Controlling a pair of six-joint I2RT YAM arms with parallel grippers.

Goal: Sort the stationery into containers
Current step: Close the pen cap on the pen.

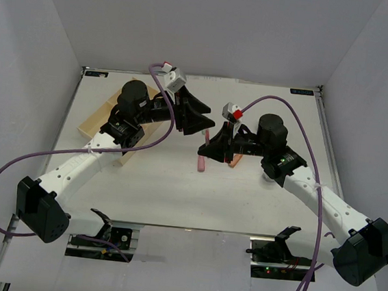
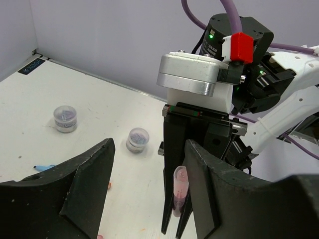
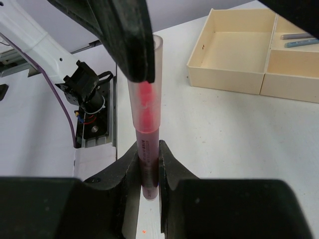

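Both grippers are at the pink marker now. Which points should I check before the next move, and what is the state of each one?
1. Right gripper shut on the pink marker: ok.
2. Cap on the marker: ok, the clear cap covers the tip.
3. Marker between the jaws of the left gripper: ok.
4. Left gripper shut on the marker: not ok, the jaws stand open with a gap on one side.
5. Left gripper touching the marker: cannot tell.
6. Tray has an empty compartment: ok.
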